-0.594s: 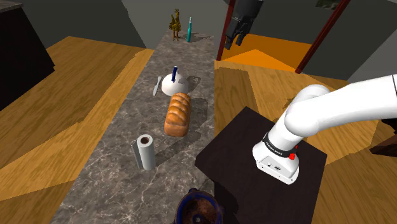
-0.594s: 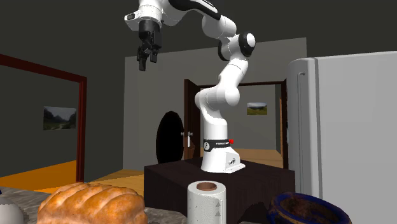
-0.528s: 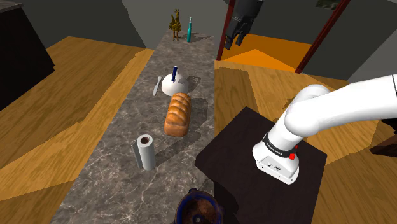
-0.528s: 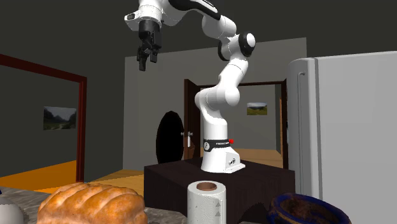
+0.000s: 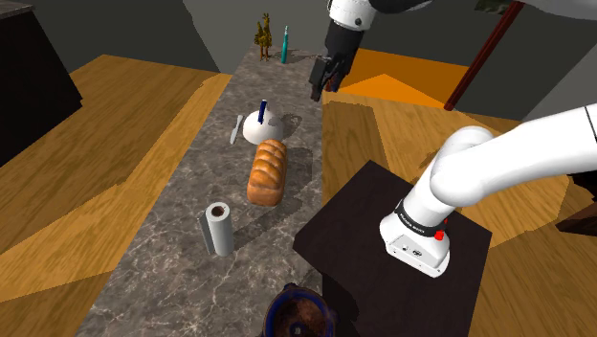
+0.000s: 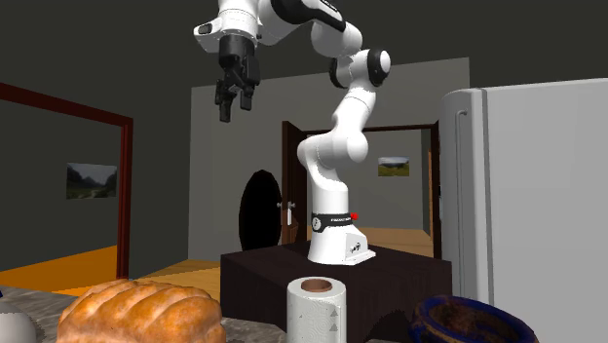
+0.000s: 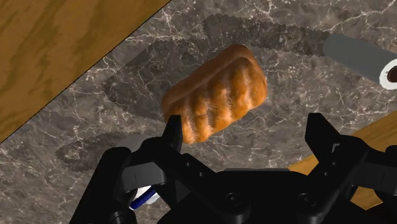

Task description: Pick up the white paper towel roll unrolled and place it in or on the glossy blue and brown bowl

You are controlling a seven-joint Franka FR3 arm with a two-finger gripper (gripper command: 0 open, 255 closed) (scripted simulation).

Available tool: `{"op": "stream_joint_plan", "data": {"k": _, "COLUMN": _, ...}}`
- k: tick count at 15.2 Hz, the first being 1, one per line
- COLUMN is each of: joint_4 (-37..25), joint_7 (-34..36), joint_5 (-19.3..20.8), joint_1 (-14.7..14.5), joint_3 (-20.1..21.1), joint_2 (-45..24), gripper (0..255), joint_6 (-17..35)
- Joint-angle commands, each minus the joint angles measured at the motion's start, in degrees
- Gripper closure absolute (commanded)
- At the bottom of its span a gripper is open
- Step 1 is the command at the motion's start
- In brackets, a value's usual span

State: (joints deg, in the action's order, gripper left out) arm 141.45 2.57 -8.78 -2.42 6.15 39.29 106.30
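Shoulder view shows a grey, white-veined marble bench (image 5: pixel 172 249); the paper towel roll (image 5: pixel 218 230), a white cylinder with a brown core, stands upright on it between a ridged golden-brown bread loaf (image 5: pixel 268 172) and the glossy blue bowl (image 5: pixel 297 314) with its brown inside; the black end effector (image 5: pixel 322 81) hangs high, well apart from the roll, fingers spread, pinching nothing.
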Motion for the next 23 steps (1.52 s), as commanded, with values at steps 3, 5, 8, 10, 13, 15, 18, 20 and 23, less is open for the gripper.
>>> {"op": "stream_joint_plan", "data": {"k": 3, "joint_4": 1.8, "joint_7": 4.0, "joint_5": -2.0, "joint_1": -1.8, "joint_3": 4.5, "joint_2": -3.0, "gripper": 0, "joint_6": 4.9}}
{"op": "stream_joint_plan", "data": {"k": 5, "joint_4": 2.2, "joint_7": 6.1, "joint_5": -2.8, "joint_1": -2.7, "joint_3": 6.8, "joint_2": -5.2, "gripper": 0, "joint_6": 7.5}}
{"op": "stream_joint_plan", "data": {"k": 8, "joint_4": 2.2, "joint_7": 9.3, "joint_5": -3.8, "joint_1": -3.8, "joint_3": 10.3, "joint_2": -9.0, "gripper": 0, "joint_6": 11.4}}
{"op": "stream_joint_plan", "data": {"k": 10, "joint_4": 1.9, "joint_7": 11.5, "joint_5": -4.1, "joint_1": -4.4, "joint_3": 12.7, "joint_2": -12.0, "gripper": 0, "joint_6": 14.1}}
{"op": "stream_joint_plan", "data": {"k": 13, "joint_4": 0.8, "joint_7": 15.1, "joint_5": -3.9, "joint_1": -5.0, "joint_3": 16.3, "joint_2": -16.9, "gripper": 0, "joint_6": 17.9}}
{"op": "stream_joint_plan", "data": {"k": 15, "joint_4": -0.2, "joint_7": 17.8, "joint_5": -3.3, "joint_1": -5.3, "joint_3": 18.6, "joint_2": -20.5, "gripper": 0, "joint_6": 20.4}}
{"op": "stream_joint_plan", "data": {"k": 18, "joint_4": -2.2, "joint_7": 22.2, "joint_5": -1.2, "joint_1": -5.4, "joint_3": 22.1, "joint_2": -26.4, "gripper": 0, "joint_6": 24.0}}
{"op": "stream_joint_plan", "data": {"k": 20, "joint_4": -4.0, "joint_7": 25.6, "joint_5": 1.0, "joint_1": -5.5, "joint_3": 24.2, "joint_2": -30.6, "gripper": 0, "joint_6": 26.1}}
{"op": "stream_joint_plan", "data": {"k": 23, "joint_4": -7.0, "joint_7": 31.5, "joint_5": 5.7, "joint_1": -5.9, "joint_3": 26.7, "joint_2": -37.5, "gripper": 0, "joint_6": 28.8}}
